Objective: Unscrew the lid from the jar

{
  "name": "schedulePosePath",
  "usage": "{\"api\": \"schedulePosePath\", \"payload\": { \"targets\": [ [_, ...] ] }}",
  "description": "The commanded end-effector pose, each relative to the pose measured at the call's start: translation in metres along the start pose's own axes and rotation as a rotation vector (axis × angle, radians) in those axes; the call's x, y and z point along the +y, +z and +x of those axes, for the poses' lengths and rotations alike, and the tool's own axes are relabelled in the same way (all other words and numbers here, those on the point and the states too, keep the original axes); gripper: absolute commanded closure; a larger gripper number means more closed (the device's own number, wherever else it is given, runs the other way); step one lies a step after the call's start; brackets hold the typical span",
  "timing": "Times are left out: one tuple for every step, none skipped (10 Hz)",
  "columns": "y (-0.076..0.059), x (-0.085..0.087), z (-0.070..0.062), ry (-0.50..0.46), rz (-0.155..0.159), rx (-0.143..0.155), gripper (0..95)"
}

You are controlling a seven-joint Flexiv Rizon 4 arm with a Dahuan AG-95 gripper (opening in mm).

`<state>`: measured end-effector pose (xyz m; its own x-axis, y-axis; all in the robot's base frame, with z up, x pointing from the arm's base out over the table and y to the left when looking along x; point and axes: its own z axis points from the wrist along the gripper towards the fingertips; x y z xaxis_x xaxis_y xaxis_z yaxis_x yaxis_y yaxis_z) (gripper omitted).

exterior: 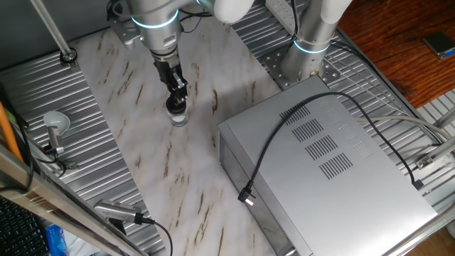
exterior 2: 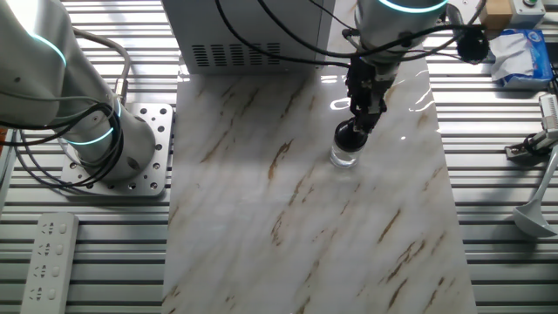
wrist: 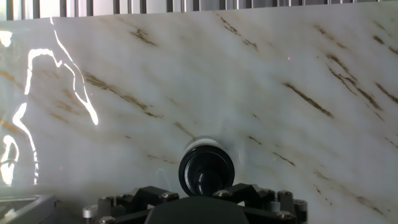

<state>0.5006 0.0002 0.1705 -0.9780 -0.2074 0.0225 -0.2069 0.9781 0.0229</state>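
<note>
The jar (exterior: 178, 118) is a tiny clear cylinder standing upright on the marble sheet (exterior: 142, 163), near its far end. The lid (exterior: 175, 106) is a small dark cap on top of it. My gripper (exterior: 175, 96) comes down from above, and its fingers close in on the lid from both sides. In the other fixed view the gripper (exterior 2: 358, 122) sits on the dark lid (exterior 2: 349, 136) above the clear jar (exterior 2: 343, 158). In the hand view the lid (wrist: 206, 169) shows a dark centre and fills the gap at my gripper (wrist: 205, 190); the fingertips are hidden.
A large grey metal box (exterior: 334, 163) with a black cable (exterior: 284, 135) lies right of the jar. A pale ladle lies at the left. A second arm's base (exterior 2: 105, 139) is bolted beside the sheet. A power strip (exterior 2: 48, 253) lies near it.
</note>
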Motion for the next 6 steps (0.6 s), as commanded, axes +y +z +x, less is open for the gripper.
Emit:
{"api": "schedulePosePath", "payload": {
  "targets": [
    [-0.0005, 0.0003, 0.0001, -0.283, -0.028, 0.047, 95.0],
    [-0.0005, 0.0003, 0.0000, -0.287, -0.029, 0.047, 95.0],
    [-0.0005, 0.0003, -0.0001, -0.292, -0.031, 0.051, 95.0],
    [-0.0005, 0.0003, -0.0001, -0.293, -0.032, 0.051, 95.0],
    [-0.0005, 0.0003, -0.0001, -0.292, -0.032, 0.052, 95.0],
    [-0.0005, 0.0003, -0.0001, -0.290, -0.032, 0.053, 95.0]
  ]
}}
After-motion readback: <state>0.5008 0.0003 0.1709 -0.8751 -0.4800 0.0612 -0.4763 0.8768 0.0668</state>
